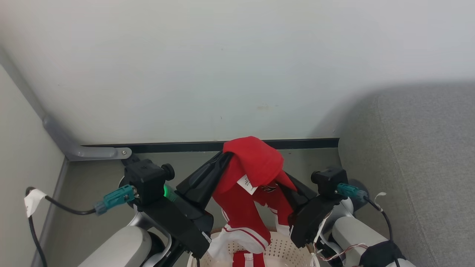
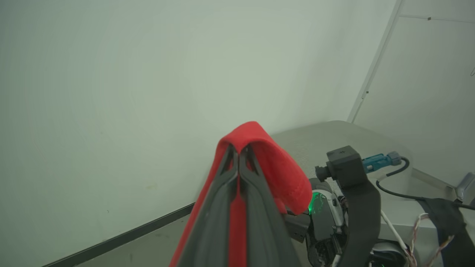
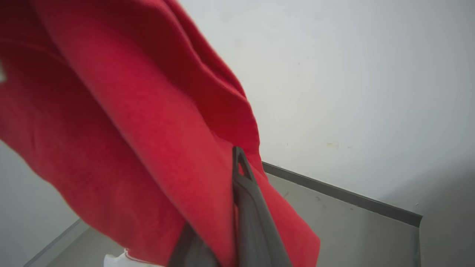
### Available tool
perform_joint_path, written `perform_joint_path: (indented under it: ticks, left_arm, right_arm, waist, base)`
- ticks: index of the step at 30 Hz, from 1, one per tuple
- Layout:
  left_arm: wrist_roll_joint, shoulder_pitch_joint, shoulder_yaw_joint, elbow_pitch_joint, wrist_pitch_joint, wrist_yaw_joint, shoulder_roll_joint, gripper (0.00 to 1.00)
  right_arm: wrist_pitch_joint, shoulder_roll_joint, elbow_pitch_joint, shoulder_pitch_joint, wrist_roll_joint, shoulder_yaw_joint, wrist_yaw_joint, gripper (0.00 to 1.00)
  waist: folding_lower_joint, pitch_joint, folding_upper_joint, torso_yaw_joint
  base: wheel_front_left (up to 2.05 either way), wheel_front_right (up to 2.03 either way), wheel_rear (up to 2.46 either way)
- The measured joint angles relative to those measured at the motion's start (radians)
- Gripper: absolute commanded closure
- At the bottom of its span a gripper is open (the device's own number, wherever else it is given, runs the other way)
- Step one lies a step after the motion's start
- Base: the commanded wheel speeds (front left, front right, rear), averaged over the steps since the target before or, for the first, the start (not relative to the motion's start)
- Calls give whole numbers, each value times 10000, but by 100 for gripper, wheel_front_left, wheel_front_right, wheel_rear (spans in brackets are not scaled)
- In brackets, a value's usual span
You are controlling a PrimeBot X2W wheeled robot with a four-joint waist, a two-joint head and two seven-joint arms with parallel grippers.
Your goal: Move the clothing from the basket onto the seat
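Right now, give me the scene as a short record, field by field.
clothing: red garment, held up, lower end hanging into the basket
left gripper: shut on the clothing
right gripper: shut on the clothing
basket: below the grippers, more red cloth inside
seat: grey, on the robot's right, not touching the clothing

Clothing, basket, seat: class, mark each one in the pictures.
clothing [image 1: 256,159], head view, on the raised red fold
basket [image 1: 282,250], head view, on its perforated inner wall
seat [image 1: 426,155], head view, on the grey woven cushion top
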Motion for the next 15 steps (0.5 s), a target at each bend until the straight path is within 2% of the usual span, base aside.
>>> perform_joint_path:
  ticks: [15]
  left_arm:
    - [-77, 623, 44, 130, 29, 111, 412, 100]
  right_arm:
    - [-12, -416, -1264, 77, 1041, -1269, -2, 100]
  waist:
    - [0, -67, 0, -665]
  base:
    - [0, 0, 0]
